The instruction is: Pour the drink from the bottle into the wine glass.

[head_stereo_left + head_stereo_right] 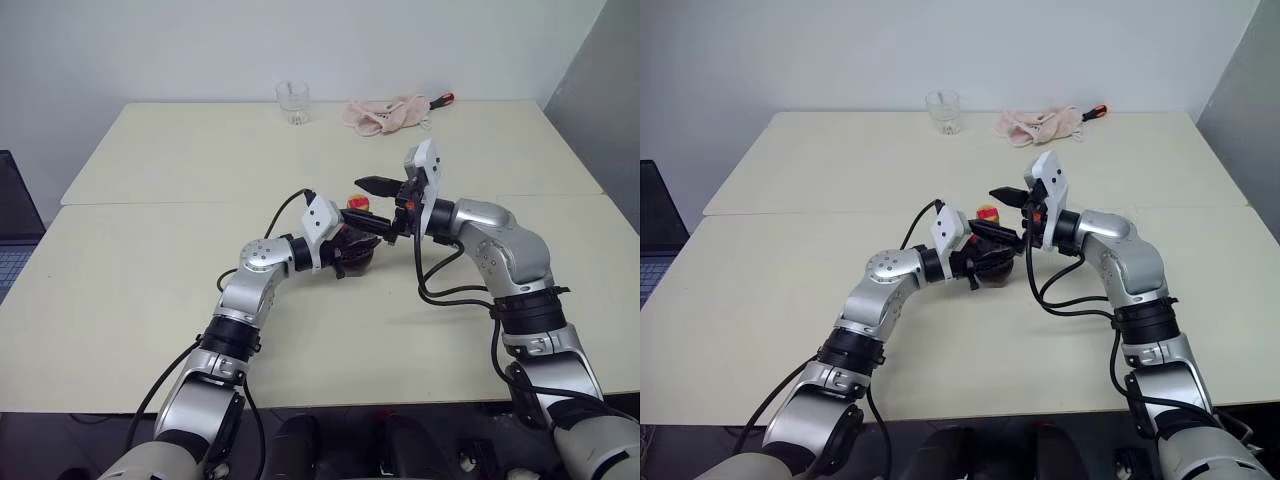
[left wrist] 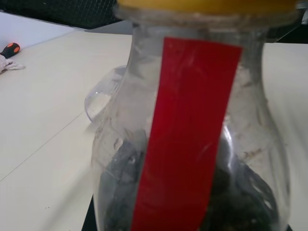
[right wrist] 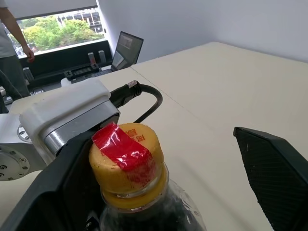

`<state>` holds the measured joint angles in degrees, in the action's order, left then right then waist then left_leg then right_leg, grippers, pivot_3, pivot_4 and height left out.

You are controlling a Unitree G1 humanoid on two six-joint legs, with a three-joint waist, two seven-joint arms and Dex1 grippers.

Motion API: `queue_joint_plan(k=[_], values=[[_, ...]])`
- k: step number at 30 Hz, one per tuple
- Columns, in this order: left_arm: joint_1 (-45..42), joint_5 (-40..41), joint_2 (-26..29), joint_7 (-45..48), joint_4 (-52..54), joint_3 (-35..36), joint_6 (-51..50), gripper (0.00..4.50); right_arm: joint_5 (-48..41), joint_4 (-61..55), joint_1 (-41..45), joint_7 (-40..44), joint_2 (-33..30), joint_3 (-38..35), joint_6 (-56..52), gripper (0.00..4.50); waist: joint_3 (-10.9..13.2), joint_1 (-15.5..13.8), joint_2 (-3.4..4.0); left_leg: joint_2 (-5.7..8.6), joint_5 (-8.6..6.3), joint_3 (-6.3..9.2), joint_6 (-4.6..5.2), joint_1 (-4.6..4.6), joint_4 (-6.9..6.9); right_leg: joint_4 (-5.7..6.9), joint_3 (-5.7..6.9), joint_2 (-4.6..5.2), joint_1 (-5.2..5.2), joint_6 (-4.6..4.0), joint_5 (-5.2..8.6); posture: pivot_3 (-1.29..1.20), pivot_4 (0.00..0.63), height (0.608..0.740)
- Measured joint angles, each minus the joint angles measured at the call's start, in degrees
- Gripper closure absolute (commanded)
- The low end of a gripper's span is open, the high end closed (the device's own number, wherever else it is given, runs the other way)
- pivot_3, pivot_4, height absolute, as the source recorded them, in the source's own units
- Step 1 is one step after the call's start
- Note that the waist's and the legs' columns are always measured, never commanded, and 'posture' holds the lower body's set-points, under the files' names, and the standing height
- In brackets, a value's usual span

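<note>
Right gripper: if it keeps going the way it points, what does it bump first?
Probably the yellow cap of the bottle. The right gripper stands open at cap height, fingers either side of it. The left gripper holds the bottle. Depth is hard to judge.

My two black fingers (image 3: 269, 178) rise wide apart on either side of a small clear plastic bottle (image 3: 149, 211) with dark liquid in it; its yellow screw cap (image 3: 127, 161), crossed by a strip of red tape (image 3: 120, 147), sits between them, and I cannot tell whether either finger touches it. Just behind the cap is the other arm's white and grey wrist housing (image 3: 67, 115), with a black cable (image 3: 147, 96) curving out of it over the pale cream tabletop (image 3: 216, 86). Beyond the table stand a dark monitor (image 3: 126, 48) and a person (image 3: 12, 43) at the window (image 3: 62, 26).
</note>
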<state>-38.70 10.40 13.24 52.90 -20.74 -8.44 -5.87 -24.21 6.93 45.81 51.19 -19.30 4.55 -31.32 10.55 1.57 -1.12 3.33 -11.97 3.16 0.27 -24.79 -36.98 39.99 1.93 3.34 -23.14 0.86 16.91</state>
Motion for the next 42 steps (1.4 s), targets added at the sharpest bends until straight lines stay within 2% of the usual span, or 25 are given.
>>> queue_joint_plan(k=[7,20,31,34,38,42], values=[[-0.1,0.0,0.0,-0.5,0.0,-0.1,-0.1,3.26,-1.4,-3.0,-0.5,1.9,-1.1,0.3,-1.1,3.14,0.0,0.0,0.0,0.01,0.0,0.0,0.0,0.0,0.0,0.0,0.0,0.01,0.0,0.0,0.0,0.0,0.15,0.74],[-0.3,0.0,-0.8,0.6,0.3,-0.9,0.2,3.28,-4.3,-7.0,-2.4,2.9,-4.4,-0.3,-3.1,3.21,0.0,0.0,0.0,0.01,0.0,0.0,0.0,0.0,0.0,-0.01,0.0,0.01,0.0,0.0,0.0,0.0,0.15,0.74],[-0.1,0.0,0.1,0.5,0.2,-0.7,0.0,3.28,-13.3,-9.7,-3.1,0.8,-5.9,-11.6,-5.6,3.27,0.0,-0.1,0.0,0.01,0.0,0.0,0.01,0.0,0.0,0.0,0.01,0.03,0.01,0.0,0.0,0.0,0.15,0.74],[-0.1,0.0,0.0,0.5,0.2,-0.8,0.0,3.28,-12.2,-11.4,-6.4,-4.4,-8.0,-14.6,-5.4,3.27,0.0,-0.3,0.0,0.02,-0.01,0.0,0.01,-0.01,0.01,-0.01,0.02,0.05,0.03,0.0,0.0,0.0,0.15,0.74],[-0.1,0.0,0.2,0.5,0.1,-0.7,-0.1,3.28,-6.1,-11.7,-15.4,-15.0,-9.8,-19.7,-3.7,3.27,0.0,-0.8,-0.01,0.03,-0.01,-0.09,0.01,-0.02,0.0,0.0,-0.01,0.1,0.05,0.0,0.0,0.0,0.15,0.74],[0.8,0.3,0.2,0.5,0.2,-0.5,-0.2,3.28,-1.3,-14.4,-29.2,-29.0,-5.6,-26.9,-2.8,3.27,0.0,-1.4,-0.01,0.0,0.0,-0.16,0.01,-0.02,0.02,0.03,-0.02,0.11,0.05,0.0,0.0,0.0,0.15,0.74]])
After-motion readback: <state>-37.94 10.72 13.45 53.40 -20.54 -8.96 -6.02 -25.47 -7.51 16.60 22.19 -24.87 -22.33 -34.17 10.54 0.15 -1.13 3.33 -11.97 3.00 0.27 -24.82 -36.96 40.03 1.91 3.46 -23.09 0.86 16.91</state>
